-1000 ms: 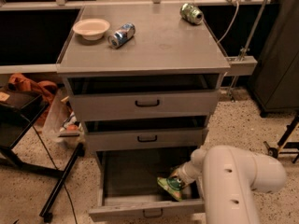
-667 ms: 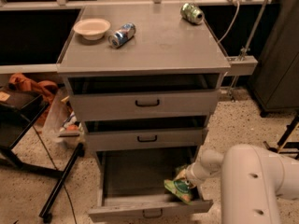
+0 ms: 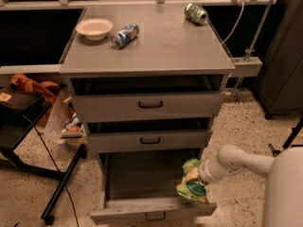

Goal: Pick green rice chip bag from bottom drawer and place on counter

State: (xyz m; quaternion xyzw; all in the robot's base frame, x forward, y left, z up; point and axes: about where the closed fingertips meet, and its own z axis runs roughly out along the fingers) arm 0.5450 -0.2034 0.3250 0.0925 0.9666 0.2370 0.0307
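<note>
The green rice chip bag [image 3: 191,182] is light green with a dark-green round logo and yellow patches. It hangs at the right side of the open bottom drawer [image 3: 142,179], raised to about its rim. My gripper [image 3: 199,173] is at the end of the white arm reaching in from the right and is shut on the bag's upper right part. The counter [image 3: 161,41] is the flat grey cabinet top above the three drawers.
On the counter are a white bowl [image 3: 94,28], a blue soda can [image 3: 125,35] on its side and a green can [image 3: 196,13] at the back right. The two upper drawers stand slightly open. A black stand [image 3: 57,193] and clutter sit left of the cabinet.
The bag has come up from the drawer floor to the drawer's right rim, held by the gripper. The arm has pulled back to the right.
</note>
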